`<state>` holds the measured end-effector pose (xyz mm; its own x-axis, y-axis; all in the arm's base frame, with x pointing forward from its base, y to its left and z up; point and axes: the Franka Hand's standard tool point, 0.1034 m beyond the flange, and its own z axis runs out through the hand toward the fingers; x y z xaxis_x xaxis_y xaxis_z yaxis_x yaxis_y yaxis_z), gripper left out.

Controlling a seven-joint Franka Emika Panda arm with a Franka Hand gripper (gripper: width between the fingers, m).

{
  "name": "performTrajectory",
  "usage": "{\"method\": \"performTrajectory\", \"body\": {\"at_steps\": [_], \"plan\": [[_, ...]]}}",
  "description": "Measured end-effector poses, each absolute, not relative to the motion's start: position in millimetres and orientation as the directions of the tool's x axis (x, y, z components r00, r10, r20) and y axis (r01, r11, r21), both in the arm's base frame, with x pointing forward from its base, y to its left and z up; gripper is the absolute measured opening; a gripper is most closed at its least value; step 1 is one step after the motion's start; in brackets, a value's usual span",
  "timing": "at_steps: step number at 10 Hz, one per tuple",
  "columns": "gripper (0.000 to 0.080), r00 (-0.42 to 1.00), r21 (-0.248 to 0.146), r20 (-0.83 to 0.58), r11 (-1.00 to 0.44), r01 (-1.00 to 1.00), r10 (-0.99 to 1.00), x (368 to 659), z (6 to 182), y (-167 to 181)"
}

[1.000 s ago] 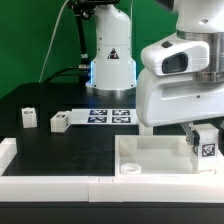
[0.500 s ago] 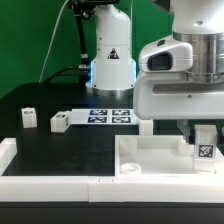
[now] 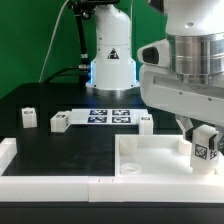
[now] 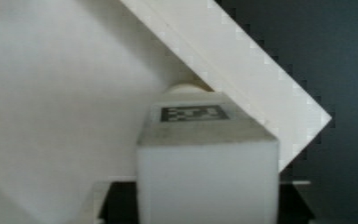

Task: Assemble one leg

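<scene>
1. Holding the leg [image 3: 206,148] upright, pincer [image 3: 204,134] clamped on it, at a corner of the white tray [image 3: 160,158], near the tabletop [image 3: 45,100] front edge, exterior view's right.
2. Outstanding, by judgement: seating leg in socket; release.

Arm casing [image 3: 185,90]: glossy white, rounded shells
Joint band [image 3: 198,55]: grey-silver ring
Base [image 3: 110,40]: white column, black triangle label [image 3: 113,57], blue glow [image 3: 94,72]
Cables [image 3: 58,40]: black
Gripper [image 3: 205,142]: fingers seemingly dark

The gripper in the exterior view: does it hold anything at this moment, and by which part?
The gripper holds one leg by its upper end, with a finger on each side. The leg's tagged face shows below the fingers.
</scene>
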<state>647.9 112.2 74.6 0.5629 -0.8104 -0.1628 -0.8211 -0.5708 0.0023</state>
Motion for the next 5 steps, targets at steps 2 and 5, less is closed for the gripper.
{"method": "performTrajectory", "body": {"at_steps": [2,5], "plan": [[0.0293,0.45,0.025,-0.163,-0.459,-0.888,-0.878,647.7,74.8,111.8],[0.045,0.432,0.026,-0.164,-0.442,-0.897,-0.887,647.6,74.4,112.8]]}}
